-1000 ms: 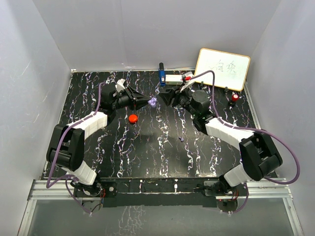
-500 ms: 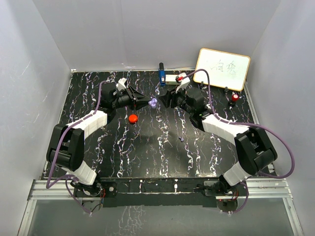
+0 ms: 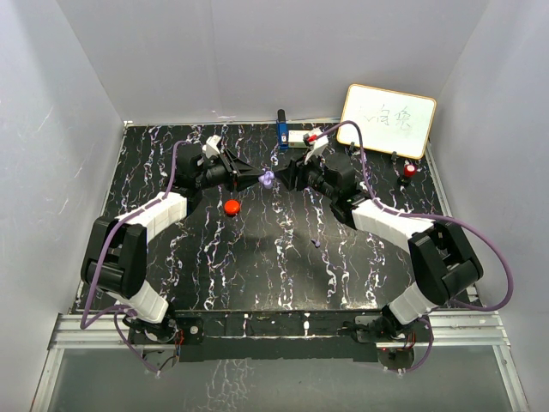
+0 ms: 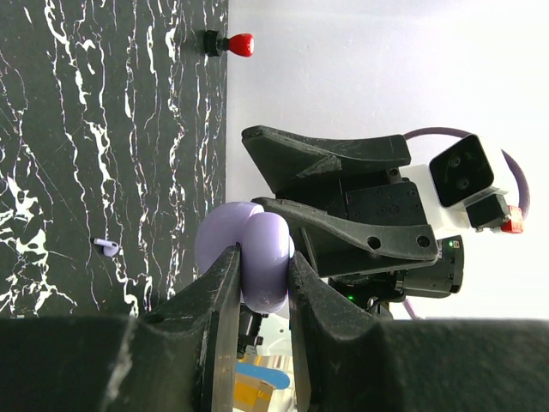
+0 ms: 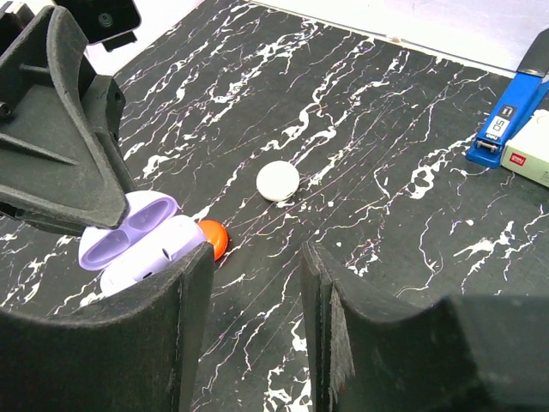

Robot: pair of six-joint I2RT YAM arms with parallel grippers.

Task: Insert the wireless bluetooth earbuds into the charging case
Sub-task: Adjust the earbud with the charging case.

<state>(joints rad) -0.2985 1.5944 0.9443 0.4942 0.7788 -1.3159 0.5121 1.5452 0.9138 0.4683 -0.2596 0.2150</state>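
Note:
My left gripper [image 3: 258,178] is shut on the lilac charging case [image 3: 268,178] and holds it above the table, lid open. In the left wrist view the case [image 4: 257,257] sits clamped between my fingers. My right gripper [image 3: 284,176] is open and empty, right next to the case; in its wrist view the case [image 5: 137,240] lies just left of its left finger [image 5: 163,335]. One tiny purple earbud [image 3: 316,245] lies on the black table, also seen in the left wrist view [image 4: 105,246]. I cannot tell if an earbud sits in the case.
A red puck [image 3: 232,207] lies below the case, and a white puck [image 5: 278,182] lies beyond it. A blue stapler [image 3: 281,129] and a white box [image 3: 300,136] are at the back edge. A whiteboard [image 3: 388,120] and a red-capped object [image 3: 409,172] stand at the back right.
My right gripper has moved down, closing in on the case. My left gripper still holds the case in almost the same place.

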